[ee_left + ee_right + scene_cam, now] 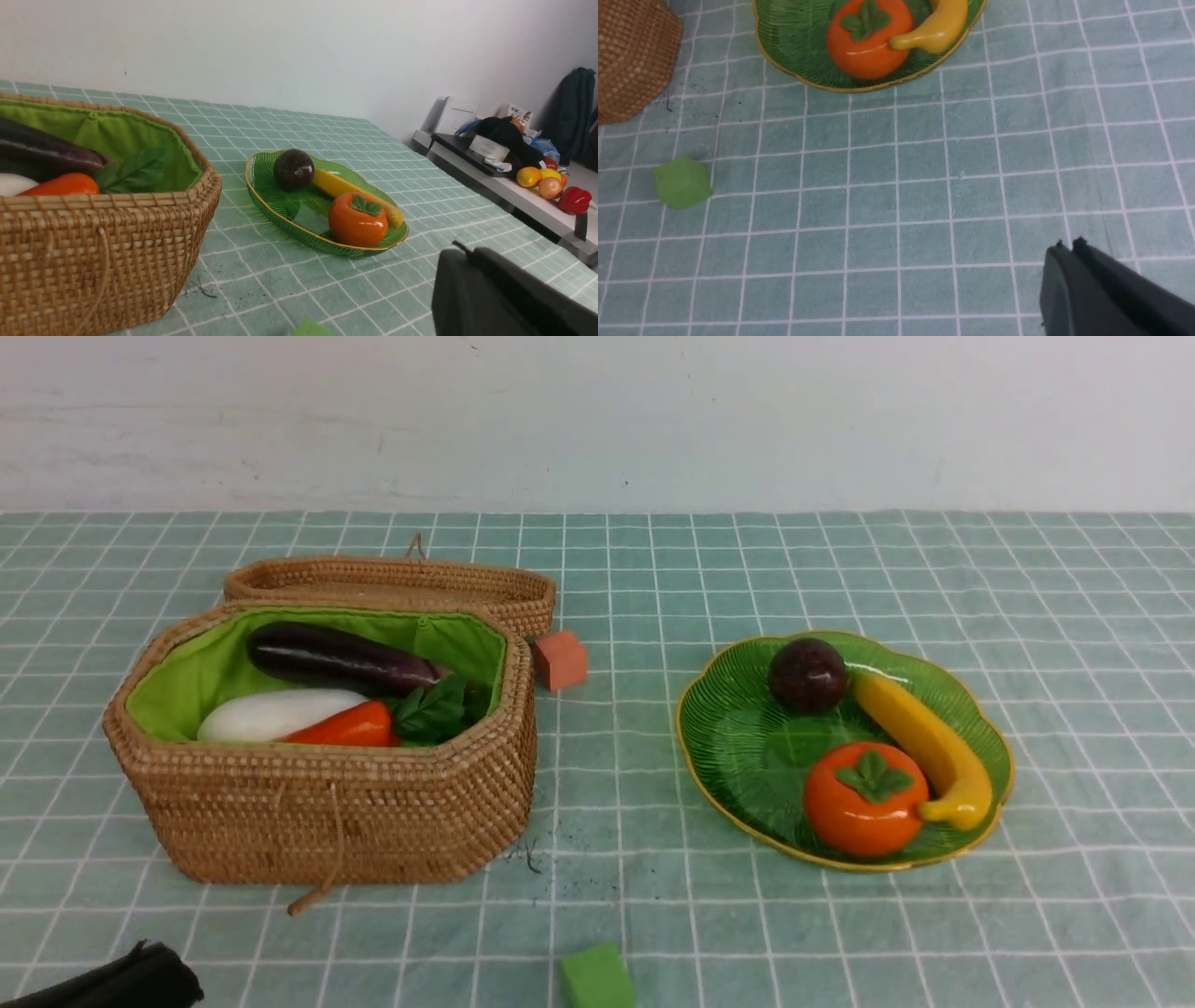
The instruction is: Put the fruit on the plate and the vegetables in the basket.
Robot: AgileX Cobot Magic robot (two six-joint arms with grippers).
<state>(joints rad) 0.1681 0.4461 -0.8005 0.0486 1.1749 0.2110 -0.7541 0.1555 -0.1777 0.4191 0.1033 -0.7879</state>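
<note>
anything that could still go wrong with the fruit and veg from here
The banana's tip lies against the persimmon, so a knock to the plate might shift both. The basket's cord hangs down its front and could snag a passing hand. The lid sits behind the basket, so moving it carelessly might jostle the vegetables.
</note>
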